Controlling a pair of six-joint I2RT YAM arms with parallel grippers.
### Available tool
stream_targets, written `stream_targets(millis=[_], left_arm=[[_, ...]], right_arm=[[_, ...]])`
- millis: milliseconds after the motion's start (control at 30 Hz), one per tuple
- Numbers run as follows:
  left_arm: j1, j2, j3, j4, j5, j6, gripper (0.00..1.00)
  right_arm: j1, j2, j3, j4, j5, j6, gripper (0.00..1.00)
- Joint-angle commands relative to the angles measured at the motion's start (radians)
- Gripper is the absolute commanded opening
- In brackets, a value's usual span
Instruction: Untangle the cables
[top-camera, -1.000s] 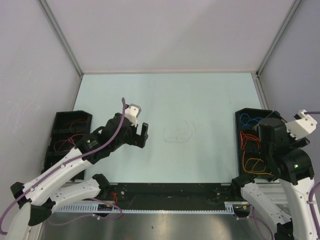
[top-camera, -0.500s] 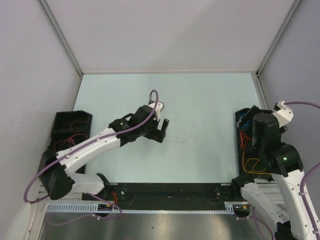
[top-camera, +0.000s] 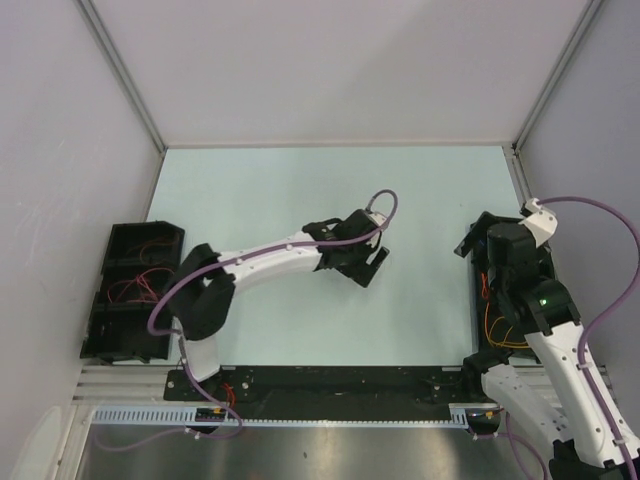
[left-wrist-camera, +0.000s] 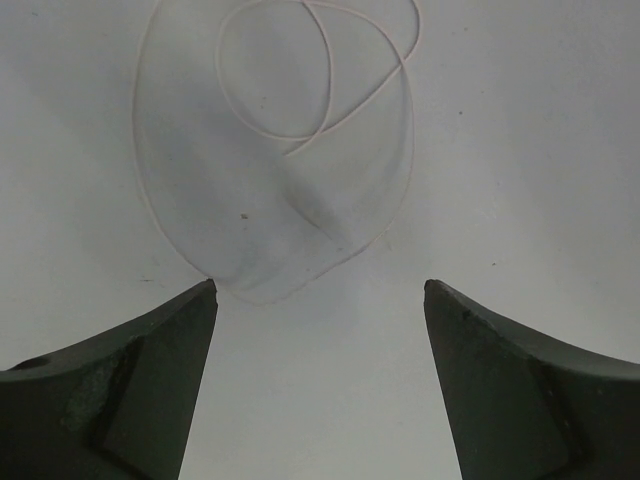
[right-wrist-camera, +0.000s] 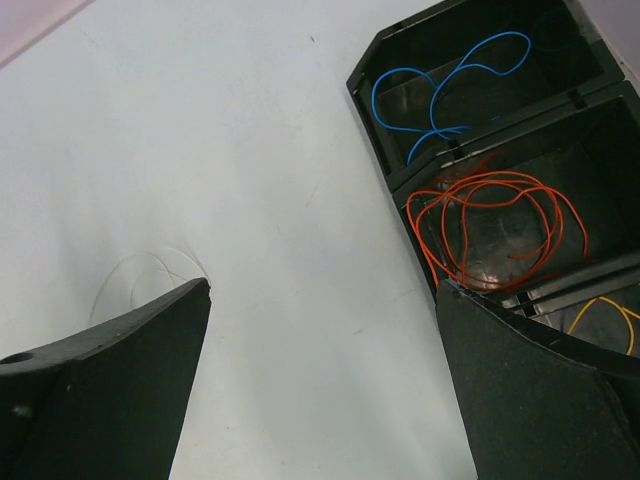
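Your L gripper (left-wrist-camera: 320, 290) pointed down at the table (top-camera: 300, 190) mid-area, with jaws apart and nothing between them. The pale cable (left-wrist-camera: 300, 150) lay flat on the table in loose overlapping loops, just ahead of the fingertips in wrist view. The nearest bend of the loop ran right beside the tip of the view-left finger (left-wrist-camera: 150, 350); can't tell if they touched. No part of the cable sat inside the gap. In top view the L gripper (top-camera: 372, 265) covered that spot, so the cable didn't show there.

Your R gripper (right-wrist-camera: 325, 285) was also spread wide and held nothing. It hung by the inner edge of the R tray (right-wrist-camera: 400, 180), well apart from the pale cable, which showed faintly off its view-left fingertip (right-wrist-camera: 140, 275). The R tray held sorted cables: blue cable (right-wrist-camera: 450, 85) in the far compartment, orange cables (right-wrist-camera: 490, 225) in the next, yellow cable (right-wrist-camera: 605, 315) in the nearest, partly hidden by a finger. The L tray (top-camera: 115, 240) at the table's L edge had red cables (top-camera: 140, 285) in it.
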Motion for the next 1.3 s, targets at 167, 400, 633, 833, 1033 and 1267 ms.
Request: stream_targets(millis=[167, 400, 633, 833, 1033, 1267], left_arm=[[-0.041, 0.22, 0.198, -0.092, -0.045, 0.023, 0.84], [-0.044, 0.291, 0.255, -0.091, -0.062, 0.059, 0.83], [-0.04, 0.354, 0.298, -0.084, -0.074, 0.092, 0.82], [0.006, 0.352, 0.287, -0.019, -0.031, 0.125, 0.78], [0.048, 0.393, 0.31, -0.021, 0.049, 0.129, 0.64], [0.1, 0.416, 0.31, 0.001, 0.153, 0.103, 0.17]], right_arm=[[-0.016, 0.02, -0.064, 0.119, -0.051, -0.047, 1.0], [-0.034, 0.04, -0.082, 0.148, -0.088, -0.063, 1.0], [-0.06, 0.048, -0.087, 0.159, -0.113, -0.085, 1.0], [-0.077, 0.053, -0.089, 0.164, -0.125, -0.1, 1.0], [-0.094, 0.059, -0.092, 0.171, -0.143, -0.106, 1.0], [-0.1, 0.068, -0.098, 0.181, -0.165, -0.103, 1.0]])
